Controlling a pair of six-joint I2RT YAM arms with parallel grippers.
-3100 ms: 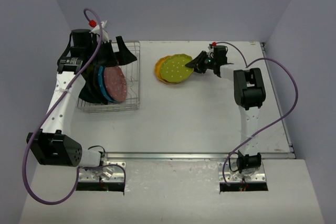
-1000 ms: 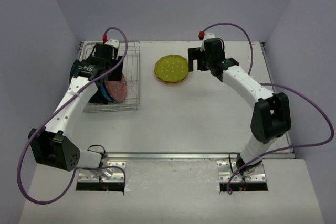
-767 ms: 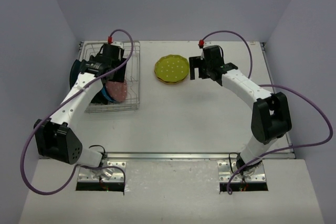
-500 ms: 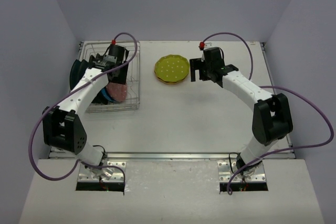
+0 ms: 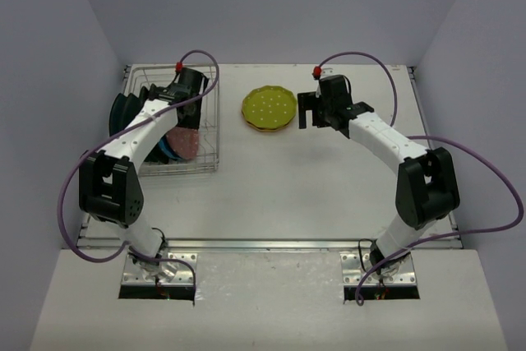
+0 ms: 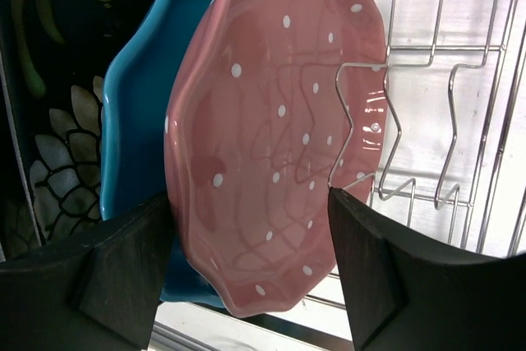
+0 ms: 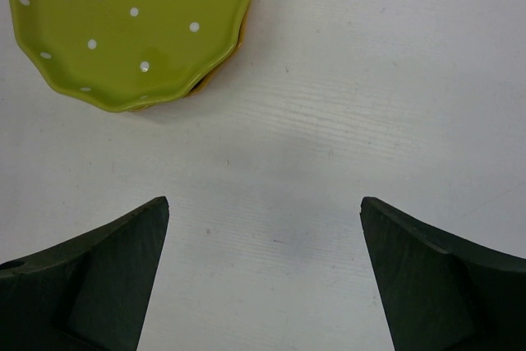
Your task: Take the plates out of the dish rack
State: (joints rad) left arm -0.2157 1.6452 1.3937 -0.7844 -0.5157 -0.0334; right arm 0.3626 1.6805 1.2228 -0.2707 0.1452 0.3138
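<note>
The left gripper (image 6: 246, 265), wide open and holding nothing, has swung down over the rack (image 5: 207, 121) at ten o'clock on the table (image 5: 329, 187) and now straddles the maroon plate (image 6: 271, 137), so a grab looks next. A blue plate (image 6: 136, 137) crowds its back; a tine (image 6: 339, 80) stands at its three o'clock. The right gripper (image 7: 263, 277), spread and empty, has backed off the green plate (image 7: 123, 30) at twelve.

White table (image 5: 320, 191): dish rack (image 5: 207, 121), plate stack (image 5: 269, 108)
</note>
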